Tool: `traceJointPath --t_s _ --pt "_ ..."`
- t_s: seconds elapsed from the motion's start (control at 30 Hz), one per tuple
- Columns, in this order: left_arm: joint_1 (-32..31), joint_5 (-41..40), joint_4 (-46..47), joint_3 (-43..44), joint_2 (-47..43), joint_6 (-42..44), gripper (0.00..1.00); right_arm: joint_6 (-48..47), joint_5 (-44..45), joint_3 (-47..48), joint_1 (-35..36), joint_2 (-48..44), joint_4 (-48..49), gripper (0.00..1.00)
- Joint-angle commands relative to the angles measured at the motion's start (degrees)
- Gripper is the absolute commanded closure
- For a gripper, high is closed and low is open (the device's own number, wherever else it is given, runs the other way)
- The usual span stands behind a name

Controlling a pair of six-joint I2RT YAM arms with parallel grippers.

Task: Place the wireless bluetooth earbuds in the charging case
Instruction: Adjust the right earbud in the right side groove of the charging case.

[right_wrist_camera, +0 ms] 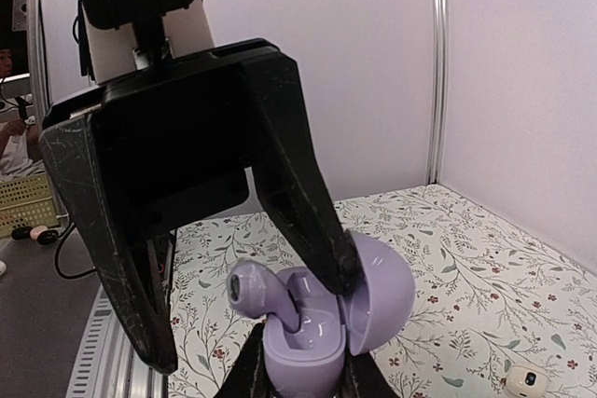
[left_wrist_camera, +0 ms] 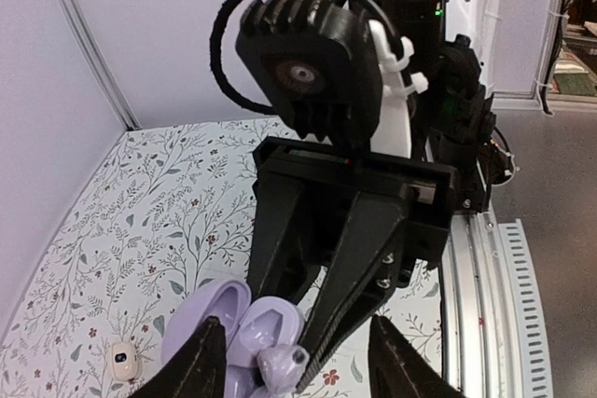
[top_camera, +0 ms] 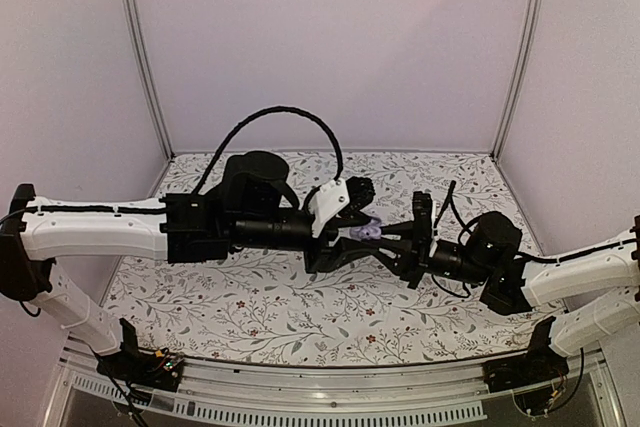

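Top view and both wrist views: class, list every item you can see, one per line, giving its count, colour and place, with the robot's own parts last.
Charging case: one, purple, lid open, held mid-table between the two arms.
Earbuds: two, purple, in the open case.
Small rounded item: one, white, on the cloth, apart from the case.
Tablecloth: one, white with leaf print, covering the table.
Posts: two, silver, at the back corners.
Cable: one, black, looping over the left arm.
Left arm: one, white and black, jaws open around the case.
Right arm: one, white and black, jaws shut on the case.
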Motion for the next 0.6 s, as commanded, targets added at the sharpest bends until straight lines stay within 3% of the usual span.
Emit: traceJointPath --t_s 0.0,0.4,0.57 --pt "-1.15 0.85 2.48 -1.73 -2.03 2.01 0.46 2.06 -1.44 0.23 0.12 0.37 2.86 1.0" --pt "-1.12 1.86 1.66 -3.84 -7.92 5.84 0.33 2.9 -3.54 -0.66 -0.24 -0.6 2.33 1.0" --pt "-0.68 3.75 -7.0 -1.67 -9.36 11.25 0.27 2.14 -7.49 -1.11 -0.48 -2.11 0.14 1.0"
